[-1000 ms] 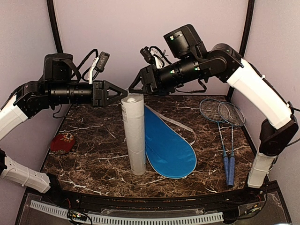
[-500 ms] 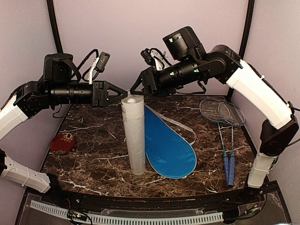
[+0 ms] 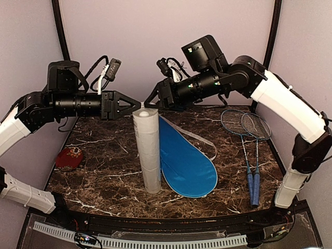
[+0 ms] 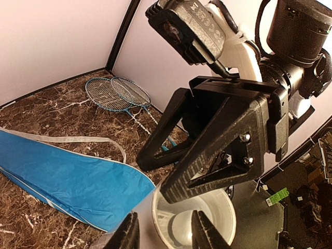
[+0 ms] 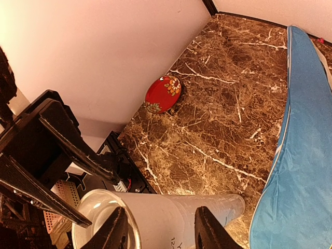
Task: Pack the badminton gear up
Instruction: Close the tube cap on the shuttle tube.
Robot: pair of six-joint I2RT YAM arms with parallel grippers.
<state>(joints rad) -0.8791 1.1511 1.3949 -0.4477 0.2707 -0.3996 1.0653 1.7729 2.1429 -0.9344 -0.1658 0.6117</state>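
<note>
white tube (image 3: 148,150) stands upright on table (image 3: 98,176). left pincer (image 3: 137,103) half open, tips at the tube's rim from its left, can't tell if it grips. right pincer (image 3: 149,101) narrow gap, over the tube's mouth. blue cover (image 3: 187,161) flat just right of tube, rackets (image 3: 248,140) further right

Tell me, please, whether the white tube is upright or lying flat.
Upright: the white tube stands on end on the table, open mouth facing up.
</note>
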